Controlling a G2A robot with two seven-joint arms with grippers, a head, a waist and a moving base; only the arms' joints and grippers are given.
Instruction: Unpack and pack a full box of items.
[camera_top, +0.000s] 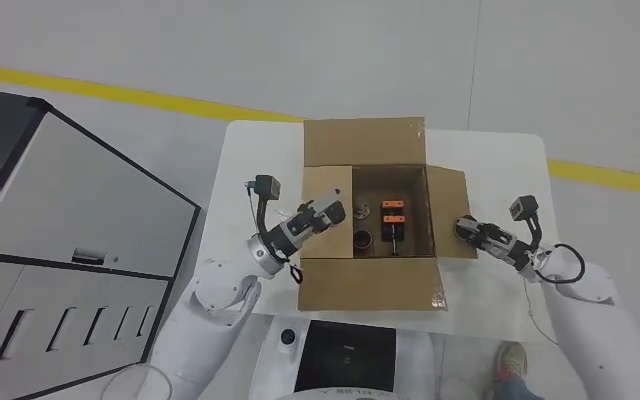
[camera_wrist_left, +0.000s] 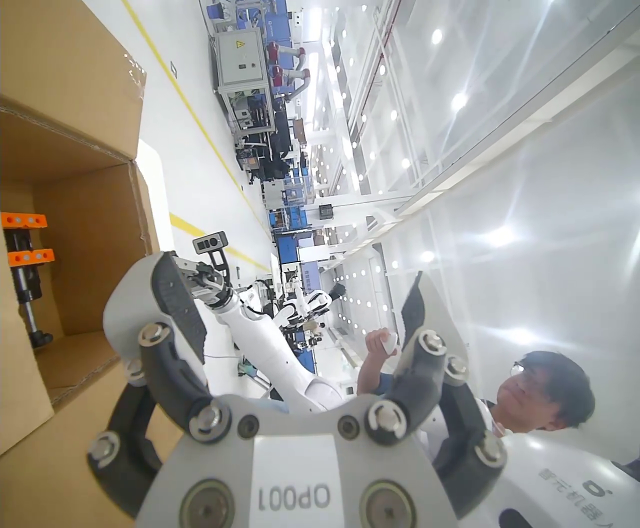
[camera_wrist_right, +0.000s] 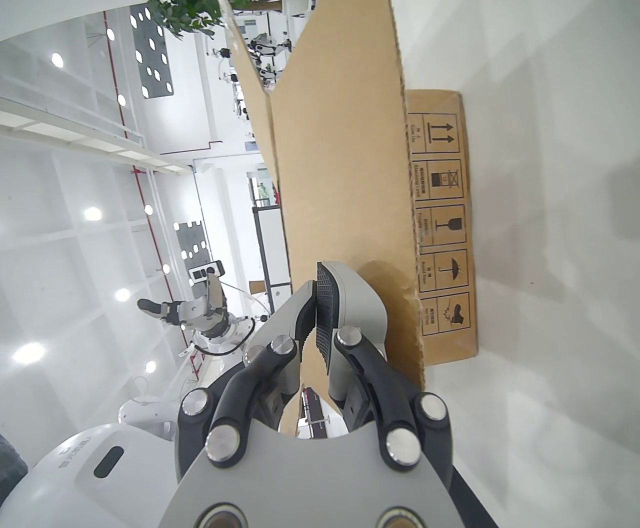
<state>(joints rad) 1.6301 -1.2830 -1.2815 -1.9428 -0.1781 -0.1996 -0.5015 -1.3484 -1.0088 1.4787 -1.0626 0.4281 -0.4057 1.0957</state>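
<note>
Cardboard box (camera_top: 370, 285) open at centre of white table (camera_top: 500, 160), flaps splayed. Right gripper (camera_wrist_right: 316, 285) clenched on right flap (camera_wrist_right: 340, 175), toward table's right edge. Left gripper (camera_wrist_left: 292, 280) released, fingers wide apart, empty, over left flap (camera_top: 322, 185). Orange-black parts (camera_top: 393, 215) and dark round pieces (camera_top: 361, 240) lie inside box.

Your top camera looks down on the desk (camera_top: 260, 160) and the box (camera_top: 370, 285). The wrist cameras ride close behind the left end effector (camera_wrist_left: 292, 275) and right end effector (camera_wrist_right: 320, 280), facing sideways and upward; all three views share the box.
</note>
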